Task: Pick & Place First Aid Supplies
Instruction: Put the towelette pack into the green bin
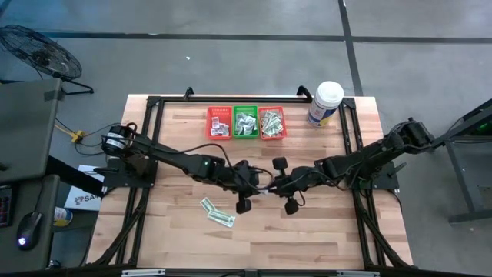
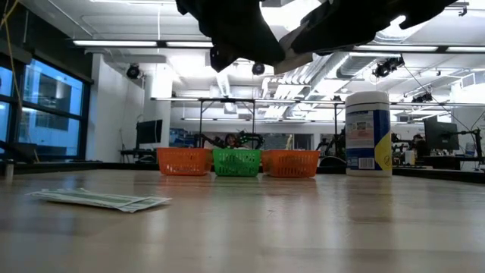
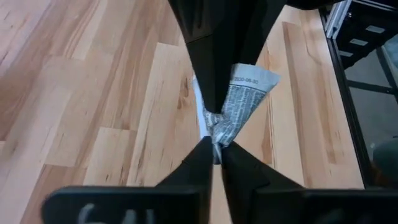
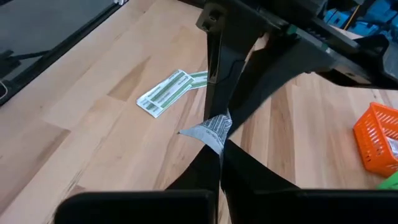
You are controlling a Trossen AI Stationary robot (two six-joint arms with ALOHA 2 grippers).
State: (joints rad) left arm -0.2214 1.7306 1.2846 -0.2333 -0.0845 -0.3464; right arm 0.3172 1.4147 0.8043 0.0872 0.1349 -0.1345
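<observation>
High view is showing two green-striped packets (image 1: 217,213) lying nearest, then both the left gripper (image 1: 257,185) and right gripper (image 1: 270,187) pinching one white printed packet (image 3: 239,99) mid-table, and farthest, three baskets (image 1: 245,123) holding what's probably more packets.

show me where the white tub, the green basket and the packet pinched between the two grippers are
White tub (image 1: 326,102), high view, on its lid.
Green basket (image 2: 236,162), low view, on its front mesh wall.
Pinched packet (image 3: 244,96), left wrist view, on the printed paper beside the dark fingers.
</observation>
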